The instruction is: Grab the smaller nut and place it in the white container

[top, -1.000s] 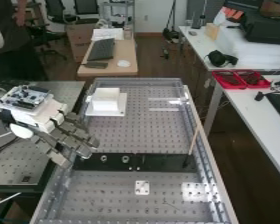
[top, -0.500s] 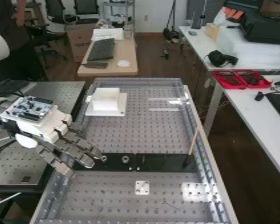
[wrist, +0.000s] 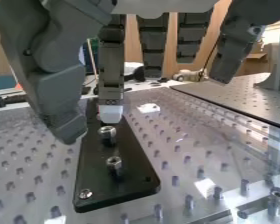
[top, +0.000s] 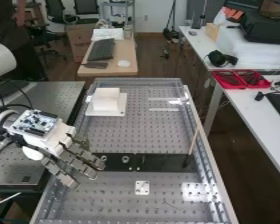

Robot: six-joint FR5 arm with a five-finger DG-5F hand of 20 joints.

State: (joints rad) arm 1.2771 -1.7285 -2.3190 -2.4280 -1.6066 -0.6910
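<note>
Clock directions are referring to the middle of the black bar (top: 164,162) in the high view. The bar is lying across the perforated desk (top: 117,140). The larger nut (top: 104,158) and the bearing (top: 125,159) are standing on it, toward 10 o'clock. The stick (top: 193,140) is leaning at 2 o'clock, its dark end meeting the bar. The small white plate (top: 142,188) is lying at 6 o'clock. The white container (top: 107,102) is standing between 11 and 12 o'clock, on the base plate (top: 117,113). Farther off, the red trays (top: 224,79) are sitting toward 2 o'clock on the white bench (top: 254,112); the keyboard (top: 101,50) is lying near 12 o'clock.

The robot hand (top: 54,137) is hovering at 9 o'clock, overlapping the bar's near end in this view. Its fingers are standing apart from the thumb, gripping nothing. In the wrist view, round metal parts (wrist: 115,162) are standing on the bar; which one is the smaller nut cannot be told. Lettering on the circuit board (top: 35,122) is appearing too small to read.
</note>
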